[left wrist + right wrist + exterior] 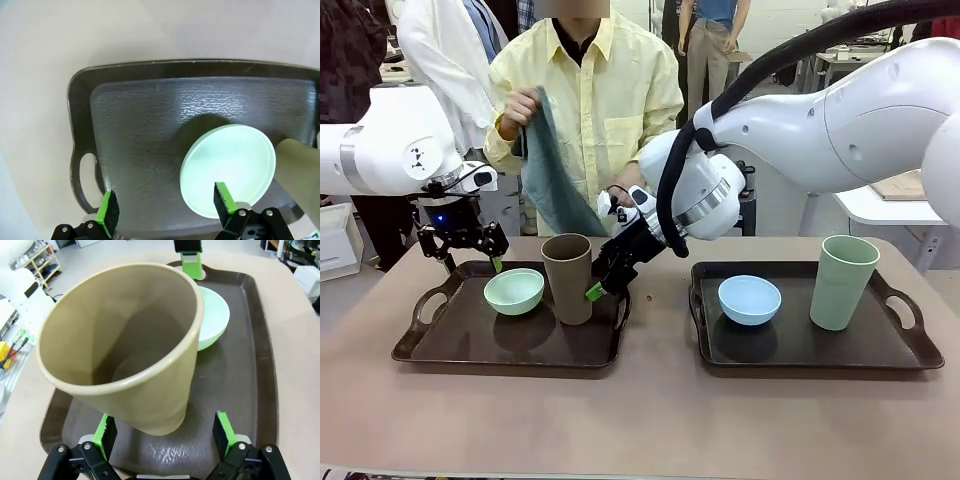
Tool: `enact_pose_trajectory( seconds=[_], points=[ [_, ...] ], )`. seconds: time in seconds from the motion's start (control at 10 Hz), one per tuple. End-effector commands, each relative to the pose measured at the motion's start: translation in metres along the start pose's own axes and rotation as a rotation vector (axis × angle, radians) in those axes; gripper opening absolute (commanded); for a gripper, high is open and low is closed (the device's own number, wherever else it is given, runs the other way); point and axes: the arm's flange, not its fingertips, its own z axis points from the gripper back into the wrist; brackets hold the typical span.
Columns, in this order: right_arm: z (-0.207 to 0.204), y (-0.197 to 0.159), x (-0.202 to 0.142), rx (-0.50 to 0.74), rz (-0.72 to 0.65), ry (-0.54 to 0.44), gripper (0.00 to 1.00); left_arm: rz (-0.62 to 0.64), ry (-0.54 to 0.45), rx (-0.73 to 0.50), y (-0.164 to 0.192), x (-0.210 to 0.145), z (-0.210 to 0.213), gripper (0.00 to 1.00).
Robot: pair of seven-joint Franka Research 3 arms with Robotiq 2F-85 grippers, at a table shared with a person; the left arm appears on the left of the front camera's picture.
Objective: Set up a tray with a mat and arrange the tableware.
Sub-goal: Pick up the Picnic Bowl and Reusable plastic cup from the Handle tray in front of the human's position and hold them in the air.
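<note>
The brown cup (567,277) is tall, smooth and round, with no handle. It stands on the left tray (450,340), a dark flat tray with a bumpy floor and loop handles. The mint green bowl (514,291) sits beside it. On the right tray (800,345) are the light blue bowl (750,299) and the pale green cup (843,282).

The right pincer (605,290) is wide open, just beside the brown cup. The left pincer (473,262) is wide open above the tray's left part. A person's hand (518,107) holds up a soft blue-green mat (555,180) behind the table (650,420).
</note>
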Motion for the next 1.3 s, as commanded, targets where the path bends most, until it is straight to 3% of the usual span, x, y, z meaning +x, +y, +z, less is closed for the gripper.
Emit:
enact_pose_trajectory(
  seconds=[0.0,0.3,0.6,1.2],
  points=[
    [-0.006,-0.002,0.006,0.006,-0.004,0.029,1.00,0.043,-0.001,0.033,-0.003,0.010,-0.002,1.00],
    [-0.013,0.004,0.013,0.010,0.012,0.038,1.00,0.055,0.012,0.034,-0.001,0.020,-0.012,1.00],
    [-0.015,-0.013,0.017,-0.005,0.031,0.010,1.00,0.001,-0.012,0.005,-0.018,0.031,-0.024,1.00],
    [-0.033,-0.028,0.022,0.048,0.025,-0.010,1.00,-0.024,0.059,-0.005,-0.026,0.010,-0.042,1.00]
  ],
)
